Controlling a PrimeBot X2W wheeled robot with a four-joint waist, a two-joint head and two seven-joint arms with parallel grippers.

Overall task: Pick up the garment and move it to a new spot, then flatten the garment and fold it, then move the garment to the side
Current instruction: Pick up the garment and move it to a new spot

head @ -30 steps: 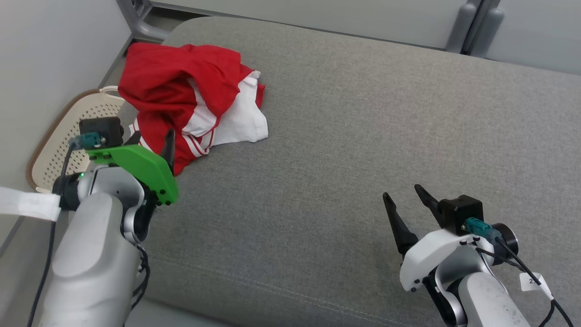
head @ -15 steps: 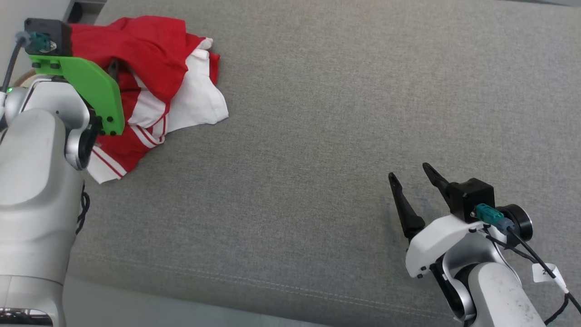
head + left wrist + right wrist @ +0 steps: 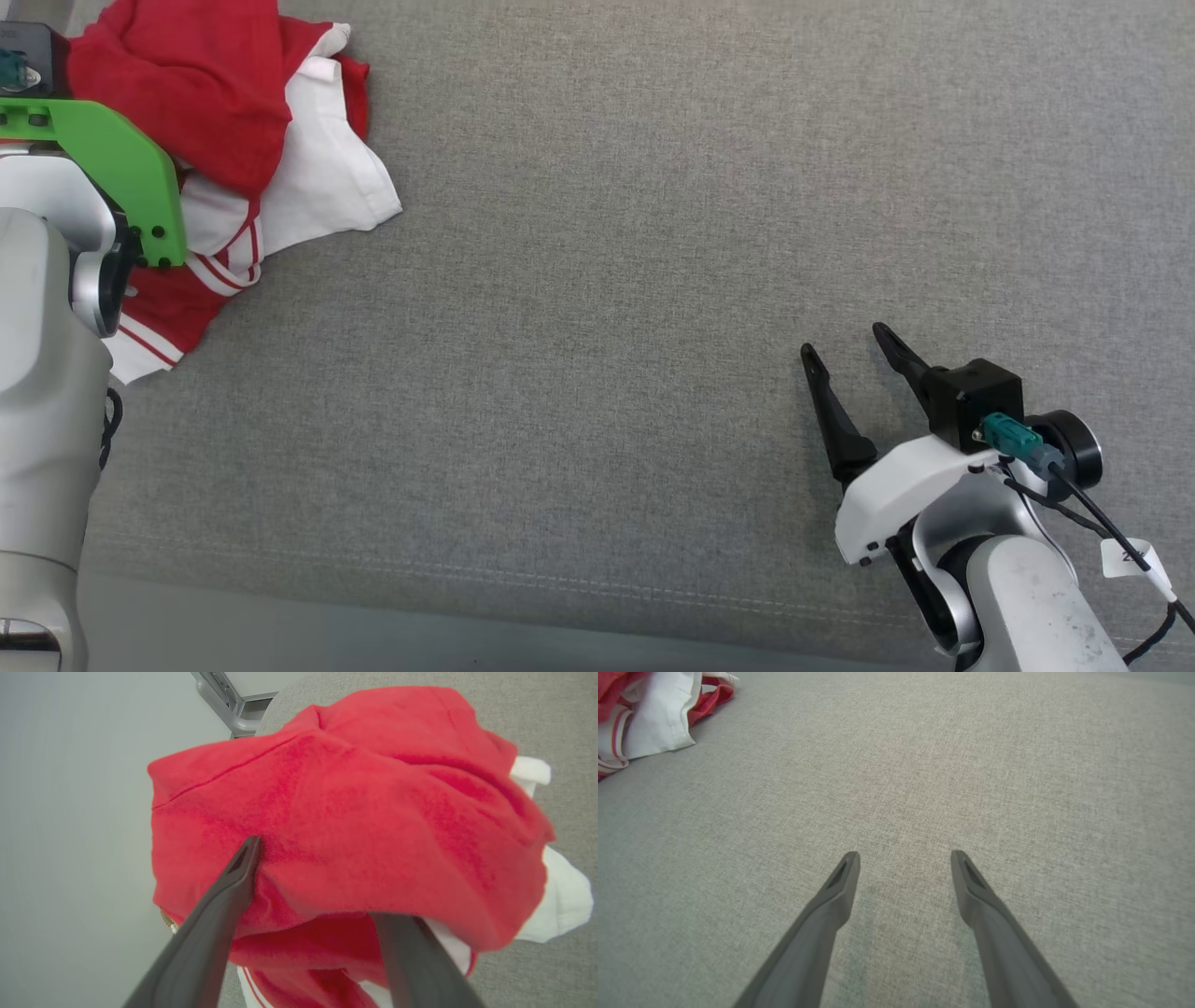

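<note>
1. Garment (image 3: pixel 187 84): bright red, with white panels and thin red-and-white stripes at its hems.
2. Cushion (image 3: pixel 607 233) under the garment: grey, finely flecked weave.
3. Green bracket (image 3: pixel 121 168), overlapping the garment.
4. White bracket (image 3: pixel 887 495), well apart from the garment, with black fingers (image 3: pixel 836 420) and a teal plug (image 3: pixel 1006 435).

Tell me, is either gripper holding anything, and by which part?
Nothing is held yet. The left gripper has its jaws open around a red fold of the garment; the right gripper is open over bare cushion.

fleecy cloth garment (image 3: pixel 355 812), cushion (image 3: pixel 607 280) — matt weave
</note>
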